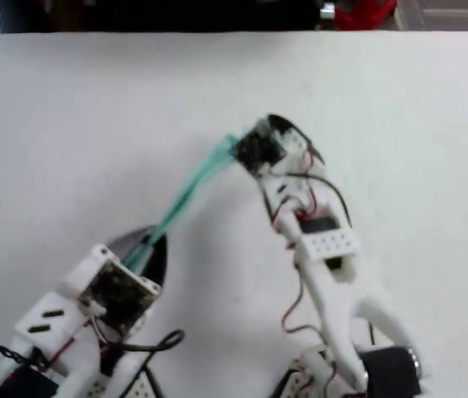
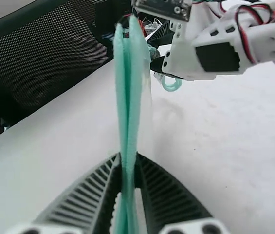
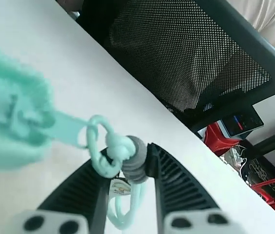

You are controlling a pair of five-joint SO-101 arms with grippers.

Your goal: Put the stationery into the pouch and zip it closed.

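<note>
Clamping my left gripper point(image 2: 127, 170) on one end of the pouch point(image 1: 185, 197) anchors it; my right gripper point(image 3: 129, 158) pinches the zip cord point(image 3: 117, 146), stretching the pouch taut from lower left toward centre frame, so the slider point(image 3: 20, 119) can run.

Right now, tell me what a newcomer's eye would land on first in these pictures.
The mint-green pouch stands out first, stretched taut between both arms across the white table. The left gripper clamps one end, while the right gripper pinches the knotted cord on the zipper pull at the other. Behind the table sits a black mesh chair.
</note>
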